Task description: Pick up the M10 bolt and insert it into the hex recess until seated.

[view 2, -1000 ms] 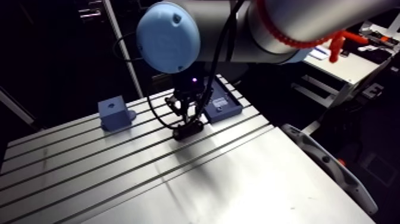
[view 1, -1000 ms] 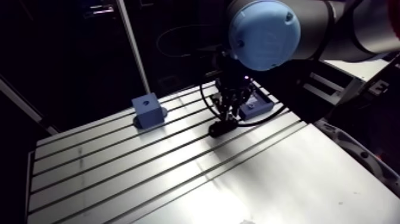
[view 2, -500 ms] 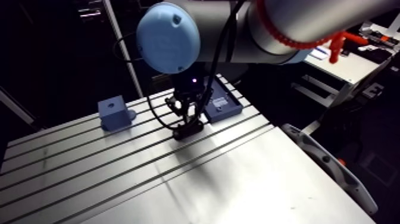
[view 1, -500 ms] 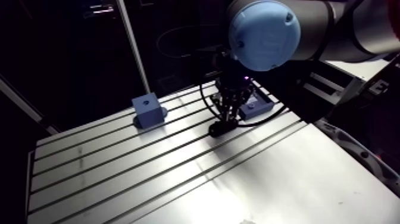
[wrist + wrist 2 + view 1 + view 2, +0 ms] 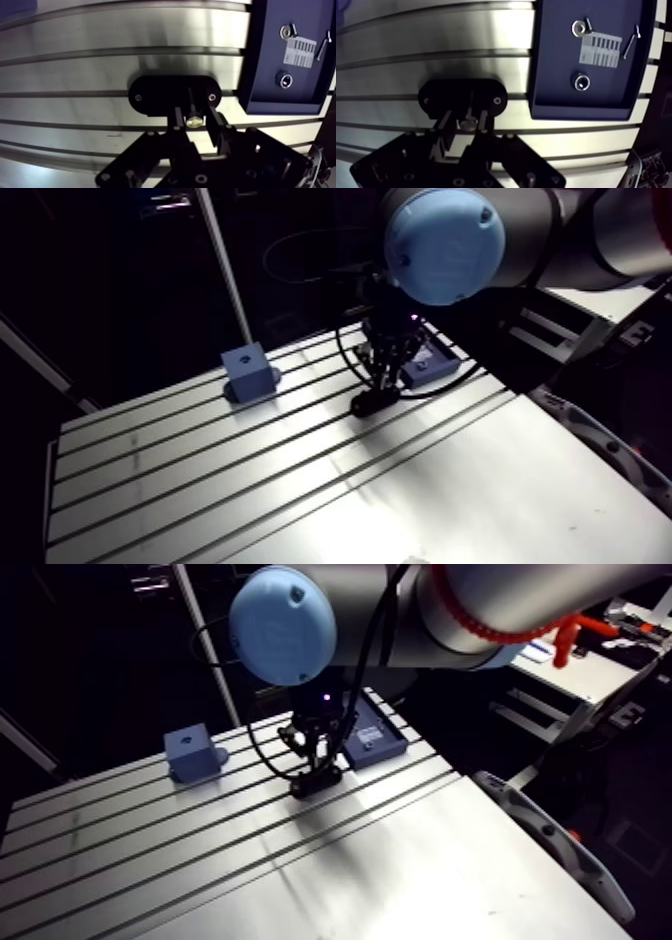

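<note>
In the wrist view my gripper [image 5: 196, 119] hangs just above a black oval plate [image 5: 155, 95] with two small screws, which lies on the slotted table. A bolt [image 5: 194, 121] with a brassy end sits between the fingers, and its dark shank points down at the plate's middle. The fingers stand close on either side of the bolt and grip it. The recess under the bolt is hidden. In the arm view the gripper [image 5: 384, 383] stands upright over the same plate [image 5: 372, 402].
A dark blue tray [image 5: 265, 65] lies beside the plate, holding a nut [image 5: 283, 80], a washer [image 5: 286, 31], a small label and a thin pin. A blue block [image 5: 248, 371] with a hole on top stands further along the table [image 5: 200, 478].
</note>
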{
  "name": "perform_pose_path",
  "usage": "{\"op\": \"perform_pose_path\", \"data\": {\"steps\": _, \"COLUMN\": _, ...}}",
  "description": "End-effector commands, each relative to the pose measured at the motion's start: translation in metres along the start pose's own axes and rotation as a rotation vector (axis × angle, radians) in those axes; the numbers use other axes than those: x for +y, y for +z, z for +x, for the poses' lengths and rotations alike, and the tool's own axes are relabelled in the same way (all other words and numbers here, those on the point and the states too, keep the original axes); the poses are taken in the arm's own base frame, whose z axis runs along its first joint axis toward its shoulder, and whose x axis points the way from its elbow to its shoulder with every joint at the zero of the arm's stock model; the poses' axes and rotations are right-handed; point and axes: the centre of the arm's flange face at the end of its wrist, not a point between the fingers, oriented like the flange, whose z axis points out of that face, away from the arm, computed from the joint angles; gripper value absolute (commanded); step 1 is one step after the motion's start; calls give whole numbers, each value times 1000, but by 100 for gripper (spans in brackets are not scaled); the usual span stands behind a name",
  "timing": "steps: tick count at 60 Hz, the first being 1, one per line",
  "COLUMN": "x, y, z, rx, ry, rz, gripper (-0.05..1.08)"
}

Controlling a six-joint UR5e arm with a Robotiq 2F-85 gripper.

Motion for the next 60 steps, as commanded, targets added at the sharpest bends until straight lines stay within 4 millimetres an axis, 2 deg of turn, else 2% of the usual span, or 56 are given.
{"op": "perform_pose_path", "data": {"steps": 1, "x": 0, "y": 1, "z": 0, "rx": -2, "ry": 0, "rz": 1, "gripper": 63}}
{"op": "perform_pose_path", "data": {"steps": 60, "x": 1, "y": 0, "z": 1, "rx": -1, "ry": 0, "rz": -1, "gripper": 67}}
